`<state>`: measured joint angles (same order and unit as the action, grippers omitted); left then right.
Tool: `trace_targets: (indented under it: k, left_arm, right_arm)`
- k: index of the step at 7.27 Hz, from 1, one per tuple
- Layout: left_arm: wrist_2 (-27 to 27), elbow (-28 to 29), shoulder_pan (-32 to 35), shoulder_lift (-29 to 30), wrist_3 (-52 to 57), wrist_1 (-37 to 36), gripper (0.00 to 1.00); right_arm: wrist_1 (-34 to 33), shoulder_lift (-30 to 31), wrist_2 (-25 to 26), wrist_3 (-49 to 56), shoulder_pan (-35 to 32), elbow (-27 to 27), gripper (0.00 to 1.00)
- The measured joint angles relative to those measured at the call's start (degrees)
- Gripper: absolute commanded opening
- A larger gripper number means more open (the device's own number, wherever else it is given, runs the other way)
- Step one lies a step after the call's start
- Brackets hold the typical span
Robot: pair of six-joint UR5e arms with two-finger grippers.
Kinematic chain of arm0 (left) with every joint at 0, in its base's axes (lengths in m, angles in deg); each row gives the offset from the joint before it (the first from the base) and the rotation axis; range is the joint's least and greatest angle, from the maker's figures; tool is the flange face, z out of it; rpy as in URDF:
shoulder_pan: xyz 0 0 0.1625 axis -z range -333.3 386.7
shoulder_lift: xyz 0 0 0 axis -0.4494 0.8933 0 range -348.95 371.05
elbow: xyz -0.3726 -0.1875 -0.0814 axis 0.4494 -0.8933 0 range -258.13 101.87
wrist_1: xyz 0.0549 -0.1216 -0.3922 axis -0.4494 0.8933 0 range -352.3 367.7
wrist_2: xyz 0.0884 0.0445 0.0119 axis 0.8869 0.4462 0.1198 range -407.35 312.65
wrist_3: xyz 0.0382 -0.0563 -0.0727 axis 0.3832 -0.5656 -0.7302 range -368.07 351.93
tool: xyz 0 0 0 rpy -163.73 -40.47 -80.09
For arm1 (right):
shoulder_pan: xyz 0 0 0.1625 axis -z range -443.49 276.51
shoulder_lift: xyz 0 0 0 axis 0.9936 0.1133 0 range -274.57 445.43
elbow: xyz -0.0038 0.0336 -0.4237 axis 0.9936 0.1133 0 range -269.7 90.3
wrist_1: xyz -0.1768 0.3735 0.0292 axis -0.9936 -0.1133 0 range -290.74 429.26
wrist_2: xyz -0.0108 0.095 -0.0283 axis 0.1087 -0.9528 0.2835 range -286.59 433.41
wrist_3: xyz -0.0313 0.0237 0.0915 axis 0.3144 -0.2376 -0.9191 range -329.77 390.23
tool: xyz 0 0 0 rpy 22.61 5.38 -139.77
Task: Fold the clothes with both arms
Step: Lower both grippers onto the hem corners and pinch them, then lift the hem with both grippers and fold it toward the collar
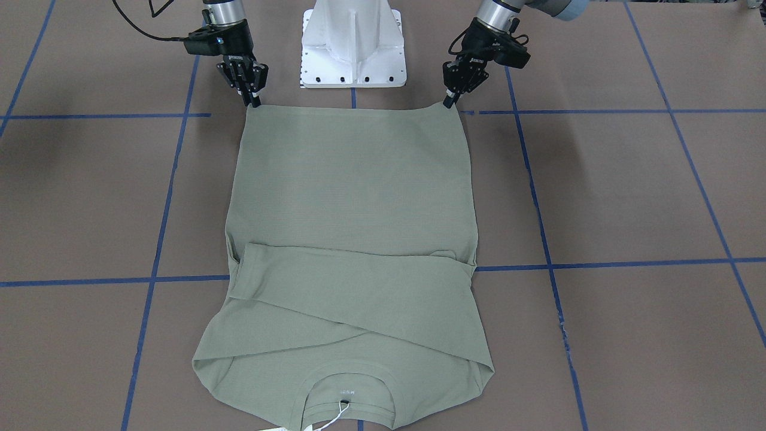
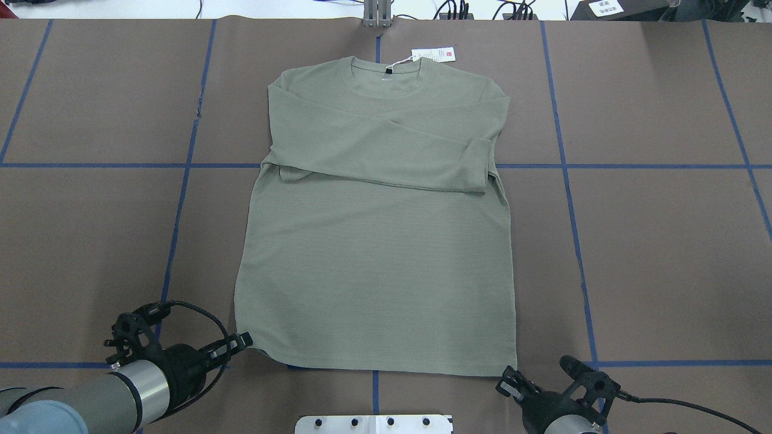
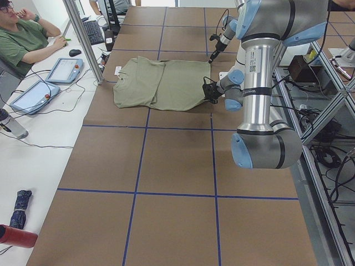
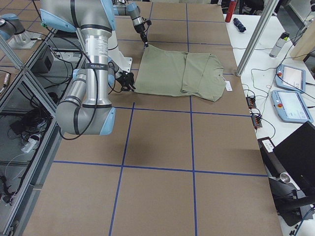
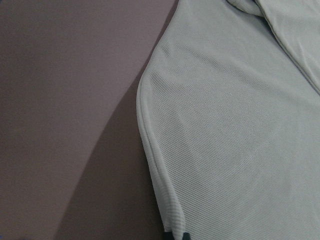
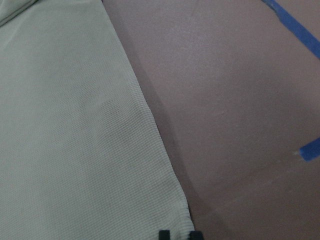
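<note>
The sage-green shirt lies flat on the brown table, neck away from the robot, both sleeves folded across the chest. Its white hang tag rests beyond the collar. My left gripper is shut on the hem corner on the robot's left, also seen in the overhead view; its fingertips pinch the hem at the bottom of the left wrist view. At the opposite hem corner my right gripper is still closing on the fabric. The hem between them runs nearly straight.
The white pedestal base stands just behind the hem. Blue tape lines grid the brown table cover. A person sits at a side table with tablets past the collar end. An aluminium post rises there.
</note>
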<state>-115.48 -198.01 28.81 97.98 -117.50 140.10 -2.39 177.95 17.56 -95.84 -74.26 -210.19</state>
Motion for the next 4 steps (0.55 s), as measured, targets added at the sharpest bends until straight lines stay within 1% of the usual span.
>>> trace_targets:
  k: [2,3,4]
  left_arm:
    - [-0.06,0.00,0.00,-0.07,0.00,0.01,0.00]
    - [-0.09,-0.09,0.03,-0.07,0.09,-0.01,0.00]
    - [-0.27,-1.25,0.12,-0.29,0.92,-0.16,0.00]
  right_arm:
    - [-0.76,0.09,-0.06,0.28,-0.25,-0.25,0.00]
    - [-4.00,-0.01,-0.28,0.46,-0.46,-1.77,0.00]
    - [-10.12,-0.06,-1.37,0.62,-0.68,-5.78,0.00]
